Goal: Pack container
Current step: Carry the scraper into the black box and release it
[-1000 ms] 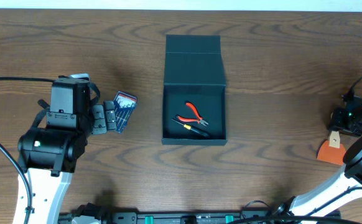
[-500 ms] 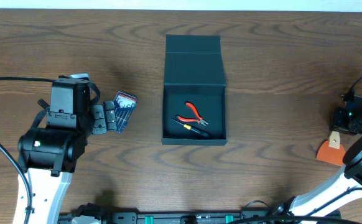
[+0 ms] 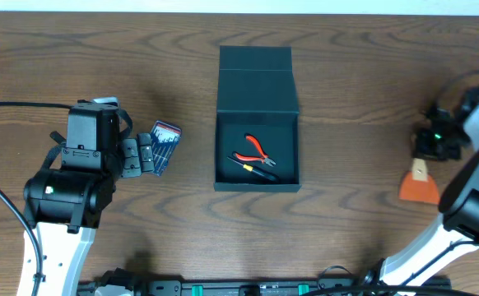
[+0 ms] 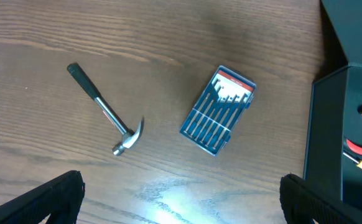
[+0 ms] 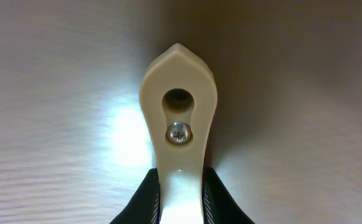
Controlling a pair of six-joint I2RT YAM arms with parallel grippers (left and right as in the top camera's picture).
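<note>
- We see the container [image 3: 256,119] at mid-counter [image 3: 363,99], its lid flipped open toward the far side and red pliers [image 3: 258,148] inside.
- Our left jaws are spread wide near a screwdriver case [image 4: 218,110]. The container lies further right, apart from them.
- Our right jaws pinch a scraper's beige handle [image 5: 179,124], well to the container's right.

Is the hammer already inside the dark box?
No, in the left wrist view the hammer lies on the table beside the screwdriver set, outside the box.
</note>
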